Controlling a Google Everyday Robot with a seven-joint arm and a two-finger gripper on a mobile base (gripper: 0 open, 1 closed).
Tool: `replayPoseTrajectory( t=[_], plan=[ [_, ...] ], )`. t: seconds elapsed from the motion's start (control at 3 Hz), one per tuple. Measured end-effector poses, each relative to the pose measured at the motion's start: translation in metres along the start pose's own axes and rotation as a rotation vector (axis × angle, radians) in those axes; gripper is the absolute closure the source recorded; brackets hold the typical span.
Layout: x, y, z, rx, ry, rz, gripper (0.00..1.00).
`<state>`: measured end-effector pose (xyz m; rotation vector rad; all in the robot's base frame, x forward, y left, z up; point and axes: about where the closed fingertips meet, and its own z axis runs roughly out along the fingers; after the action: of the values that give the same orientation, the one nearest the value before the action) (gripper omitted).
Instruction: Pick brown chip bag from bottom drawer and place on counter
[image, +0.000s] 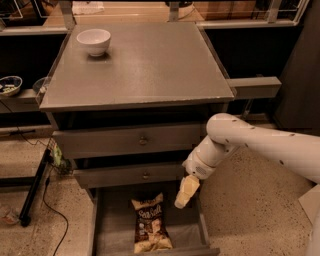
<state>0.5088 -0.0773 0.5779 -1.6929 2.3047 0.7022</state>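
We count one brown chip bag (150, 223) in the bottom drawer (116, 231), one bowl (94, 41) on the tabletop (150, 70), and one gripper (180, 201) at the bag's two o'clock; we cannot tell its spread.

Dim warm light, gripper (181, 201) pale over the shadowed bottom drawer (115, 226)

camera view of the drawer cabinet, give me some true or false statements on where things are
1. The brown chip bag lies in the bottom drawer. True.
2. The gripper grips the bag. False: it hangs over the drawer's right side, apart from the bag.
3. A white bowl stands on the counter. True.
4. The bottom drawer is shut. False: it is pulled open.
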Motion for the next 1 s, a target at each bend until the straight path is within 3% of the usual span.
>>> replayPoseTrajectory(
  t=[1.0],
  plan=[
    [0.020, -0.038, 0.058, 0.053, 0.047, 0.163, 0.00]
  ],
)
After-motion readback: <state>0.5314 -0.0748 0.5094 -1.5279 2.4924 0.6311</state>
